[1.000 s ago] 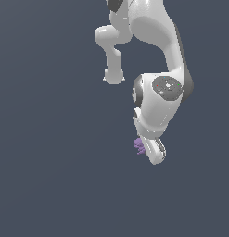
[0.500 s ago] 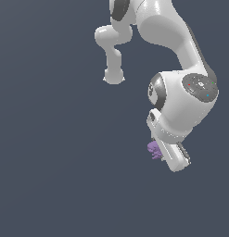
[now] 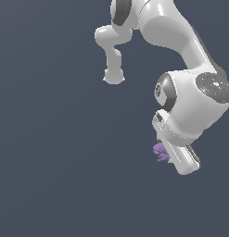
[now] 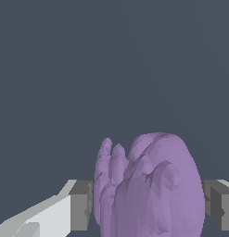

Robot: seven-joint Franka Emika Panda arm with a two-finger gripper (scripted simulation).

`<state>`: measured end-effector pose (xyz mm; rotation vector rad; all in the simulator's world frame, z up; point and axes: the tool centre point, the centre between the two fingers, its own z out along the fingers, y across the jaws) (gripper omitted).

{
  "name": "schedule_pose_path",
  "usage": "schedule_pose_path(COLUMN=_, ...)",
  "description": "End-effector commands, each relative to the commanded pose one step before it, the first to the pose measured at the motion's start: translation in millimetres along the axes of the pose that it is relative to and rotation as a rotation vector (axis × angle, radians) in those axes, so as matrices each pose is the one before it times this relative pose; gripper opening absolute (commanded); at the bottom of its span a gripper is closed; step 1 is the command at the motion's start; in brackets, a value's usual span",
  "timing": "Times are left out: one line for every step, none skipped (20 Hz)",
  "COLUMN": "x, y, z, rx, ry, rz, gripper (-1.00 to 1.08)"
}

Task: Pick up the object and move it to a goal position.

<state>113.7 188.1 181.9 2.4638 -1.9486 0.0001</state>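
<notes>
The purple clump is sitting pinched between the grey pads of the gripper, whose jaws are closing against its sides. Only flat dark background is surrounding them. Compared with a second earlier, arm and clump are sitting farther toward the exterior view's right.

We see the object as a small purple clump of rounded lobes, lumpy and knobbly, far smaller than the white arm beside it. In the exterior view it sits against the lower end of that arm, poking out toward the exterior view's left over plain dark grey. In the wrist view the object looms large: several upright, finger-like ridges pressed against one broader rounded bulge, all the same soft violet, with faceted shading. We cannot tell whether anything lies beneath it.
</notes>
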Motion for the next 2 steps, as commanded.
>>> schedule_pose_path(x=-0.98, y=-1.37, z=-0.79, rx=0.00002, ry=0.0001, rz=0.00034, gripper=-1.0)
schedule_pose_path(x=-0.07, y=-0.08, z=-0.04, rx=0.0, ry=0.0, rz=0.0, gripper=-1.0)
